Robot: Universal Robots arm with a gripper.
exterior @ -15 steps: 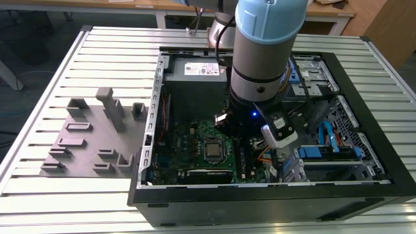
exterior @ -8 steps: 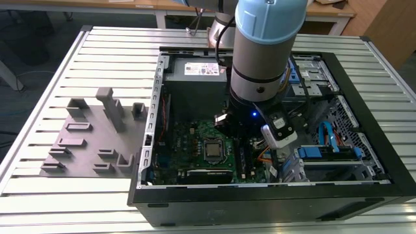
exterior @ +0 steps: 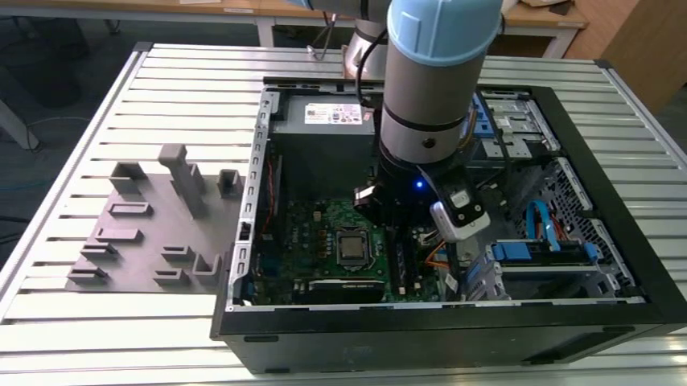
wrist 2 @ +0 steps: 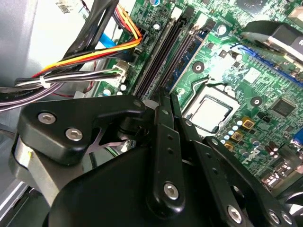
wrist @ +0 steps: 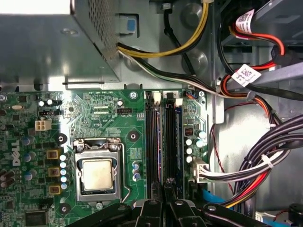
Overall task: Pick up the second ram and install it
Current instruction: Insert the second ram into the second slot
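Observation:
The second ram (wrist 2: 188, 49) is a dark blue stick standing on edge along the memory slots of the green motherboard (exterior: 317, 229), beside the processor socket (wrist: 97, 172). In the first wrist view the second ram (wrist: 178, 142) shows as a thin blue edge running straight into my fingers. My gripper (wrist 2: 168, 94) sits low inside the open computer case, directly over the slots. Its two slim black fingers (wrist 2: 161, 123) are drawn close together on the near end of the stick. The gripper (wrist: 169, 185) hides that end. In the exterior view the gripper (exterior: 400, 229) hangs just above the board.
Bundled cables (wrist: 251, 165) run close beside the slots. A metal power supply (exterior: 322, 117) fills the case's far end, and a drive cage (exterior: 536, 253) stands at the exterior view's right. A grey fixture plate (exterior: 150, 233) lies on the slatted table outside the case.

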